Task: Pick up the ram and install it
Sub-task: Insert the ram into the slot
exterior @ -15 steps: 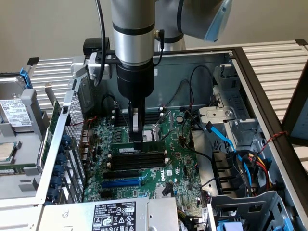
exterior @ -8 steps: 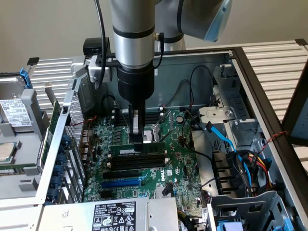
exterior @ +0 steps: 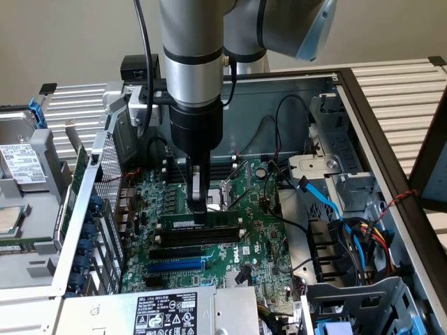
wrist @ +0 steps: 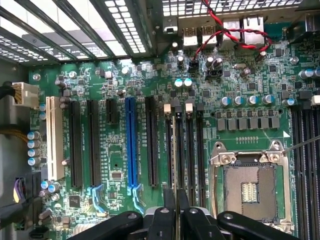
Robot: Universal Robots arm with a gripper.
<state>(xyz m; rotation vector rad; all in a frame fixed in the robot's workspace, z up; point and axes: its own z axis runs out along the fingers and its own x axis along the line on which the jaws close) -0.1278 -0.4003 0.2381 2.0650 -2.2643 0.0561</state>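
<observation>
In the exterior view the arm drops from the top of the frame into an open computer case that rests on a slatted table. Just left of centre, the tool reaches down onto the green motherboard. Its jaws stand narrow, pinched on the top edge of the ram. The ram stands upright on its long edge, running left to right across the middle of the frame, with its white label facing the camera. It is lined up along the nearer bank of memory slots, but how deep it sits there I cannot tell. The empty black slots lie just in front of it, and a blue slot lies nearer still. The processor socket is just behind the tool, and a power supply with a printed sticker fills the bottom centre. A blue cable curls at centre right. In the wrist view the tool's black fingers are close together over the row of memory slots, between the blue slot and the processor socket.
</observation>
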